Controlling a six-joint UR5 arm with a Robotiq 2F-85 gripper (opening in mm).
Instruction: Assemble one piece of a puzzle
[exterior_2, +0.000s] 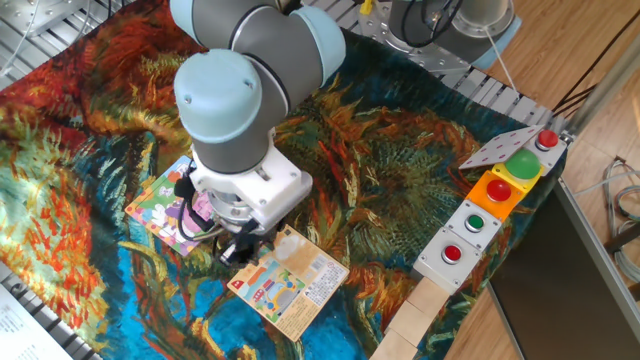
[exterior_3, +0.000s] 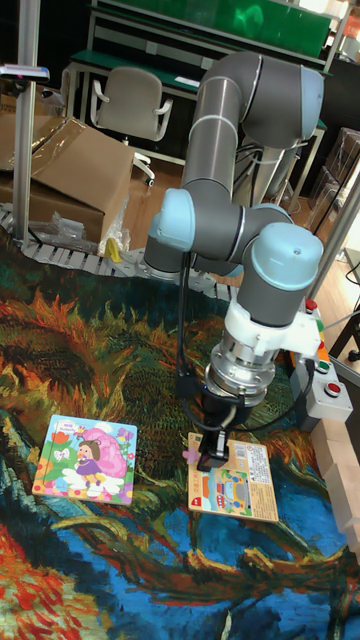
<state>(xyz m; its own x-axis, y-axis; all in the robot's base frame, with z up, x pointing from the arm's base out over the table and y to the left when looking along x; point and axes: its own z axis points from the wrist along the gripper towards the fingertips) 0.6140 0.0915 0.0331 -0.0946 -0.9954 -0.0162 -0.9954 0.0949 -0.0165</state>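
Note:
The puzzle (exterior_2: 160, 207) (exterior_3: 87, 458) lies flat on the patterned cloth: a square cartoon board with a light-blue edge and a girl in purple and pink. My gripper (exterior_2: 233, 251) (exterior_3: 207, 458) points down just right of the board, over the gap between it and an orange card. In the tall fixed view the small pink-lilac piece (exterior_3: 189, 456) pokes out at the left of the fingertips, pinched between them. The wrist hides the piece in the fixed view. Whether the piece touches the cloth cannot be told.
An orange-peach printed card (exterior_2: 292, 284) (exterior_3: 235, 480) lies right of the gripper. A grey box with red and green buttons (exterior_2: 490, 205) stands at the table's right edge, wooden blocks (exterior_2: 415, 320) beside it. The arm's bulky joints hang over the cloth's middle.

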